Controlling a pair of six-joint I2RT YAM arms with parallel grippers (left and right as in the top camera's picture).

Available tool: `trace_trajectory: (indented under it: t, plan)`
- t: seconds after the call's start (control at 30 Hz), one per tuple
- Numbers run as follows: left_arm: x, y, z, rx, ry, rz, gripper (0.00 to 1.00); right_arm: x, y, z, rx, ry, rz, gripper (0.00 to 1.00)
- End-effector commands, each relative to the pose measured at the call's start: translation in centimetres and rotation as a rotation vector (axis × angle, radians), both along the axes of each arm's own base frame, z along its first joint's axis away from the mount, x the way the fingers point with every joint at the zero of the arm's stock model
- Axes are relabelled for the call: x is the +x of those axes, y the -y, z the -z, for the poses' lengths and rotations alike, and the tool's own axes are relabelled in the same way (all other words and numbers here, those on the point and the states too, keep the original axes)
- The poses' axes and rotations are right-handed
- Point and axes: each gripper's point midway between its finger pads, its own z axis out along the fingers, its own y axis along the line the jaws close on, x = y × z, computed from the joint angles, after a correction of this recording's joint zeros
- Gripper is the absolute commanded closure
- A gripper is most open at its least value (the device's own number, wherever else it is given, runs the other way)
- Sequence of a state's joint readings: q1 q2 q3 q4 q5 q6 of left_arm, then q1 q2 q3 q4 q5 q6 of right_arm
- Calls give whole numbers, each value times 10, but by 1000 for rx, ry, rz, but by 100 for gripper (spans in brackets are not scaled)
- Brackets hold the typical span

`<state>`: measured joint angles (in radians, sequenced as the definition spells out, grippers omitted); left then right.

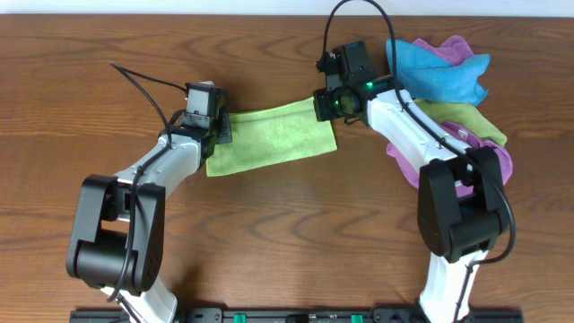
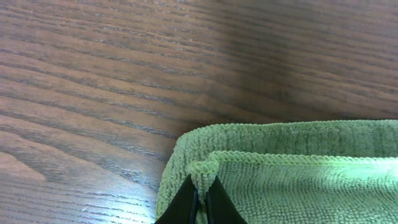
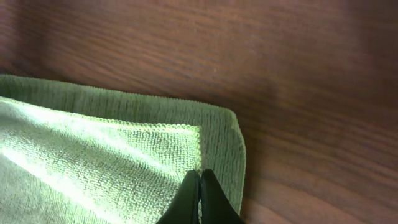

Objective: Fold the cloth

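Folded cloth (image 1: pixel 273 136) lay on bench (image 1: pixel 287 224); left tool (image 2: pixel 199 200) and right tool (image 3: pixel 200 190) each clenched a top-layer corner.

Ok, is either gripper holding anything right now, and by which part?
Both hold the cloth: the left gripper pinches one corner of its top layer, the right gripper the corner at the opposite end.

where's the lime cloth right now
In the overhead view the cloth lies mid-table between the left gripper and right gripper, left of the heap of other cloths.
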<state>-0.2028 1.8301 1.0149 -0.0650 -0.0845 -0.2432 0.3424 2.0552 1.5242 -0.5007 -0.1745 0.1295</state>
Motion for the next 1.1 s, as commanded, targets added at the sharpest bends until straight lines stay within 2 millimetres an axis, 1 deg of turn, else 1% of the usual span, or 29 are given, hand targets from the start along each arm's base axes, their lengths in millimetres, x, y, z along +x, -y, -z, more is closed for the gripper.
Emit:
trace_trajectory:
  t: [0.0, 0.17, 0.2, 0.23, 0.27, 0.3, 0.37, 0.4, 0.43, 0.47, 0.5, 0.53, 0.6, 0.63, 0.7, 0.77, 0.83, 0.9, 0.97, 1.07]
  plan:
    - [3, -10, -2, 24, 9, -45, 94, 3, 7, 12, -13, -14, 26, 99]
    - [4, -13, -2, 35, 16, -53, 94, 2, 6, 20, -17, -30, 26, 99]
    - [4, -13, -2, 35, 16, -54, 78, 3, 6, 20, -16, -27, 26, 99]
    - [4, -13, -3, 35, 16, -54, 55, 3, 6, 20, -15, -24, 25, 95]
    - [5, -12, -3, 34, 17, -54, 37, 4, 5, 19, -14, -21, 25, 73]
    - [5, -12, -4, 34, 17, -53, 33, 4, 5, 19, -13, -20, 25, 55]
    - [5, -12, -10, 33, 22, -53, 24, 5, 7, 17, -12, -20, 29, 51]
    - [5, -12, -14, 31, 30, -53, 23, 5, 8, 16, -13, -20, 31, 46]
    - [5, -12, -20, 29, 40, -53, 24, 5, 8, 14, -11, -17, 31, 42]
    - [5, -12, -29, 26, 59, -53, 23, 5, 8, 12, -10, -13, 31, 36]
    - [6, -12, -41, 20, 84, -54, 23, 6, 8, 8, -7, -5, 32, 32]
    - [6, -12, -50, 14, 103, -53, 24, 6, 8, 4, -5, 0, 32, 32]
    - [3, -8, -67, -10, 127, -39, 31, 5, 9, -7, 0, 16, 32, 31]
    - [1, -5, -73, -26, 128, -26, 36, 4, 9, -12, 3, 21, 32, 32]
    - [-13, 6, -79, -81, 93, 22, 44, 1, 10, -23, 4, 27, 32, 31]
    - [-26, 16, -77, -131, 43, 65, 47, -5, 13, -32, 2, 21, 33, 29]
    - [-39, 21, -69, -154, -23, 84, 51, -13, 15, -36, -5, -1, 33, 28]
    - [-53, 22, -56, -161, -100, 88, 60, -24, 20, -30, -19, -53, 33, 27]
    - [-63, 27, -46, -184, -158, 101, 65, -38, 23, -22, -16, -125, 28, 27]
    - [-69, 34, -35, -223, -210, 123, 67, -47, 30, -16, -13, -183, 35, 25]
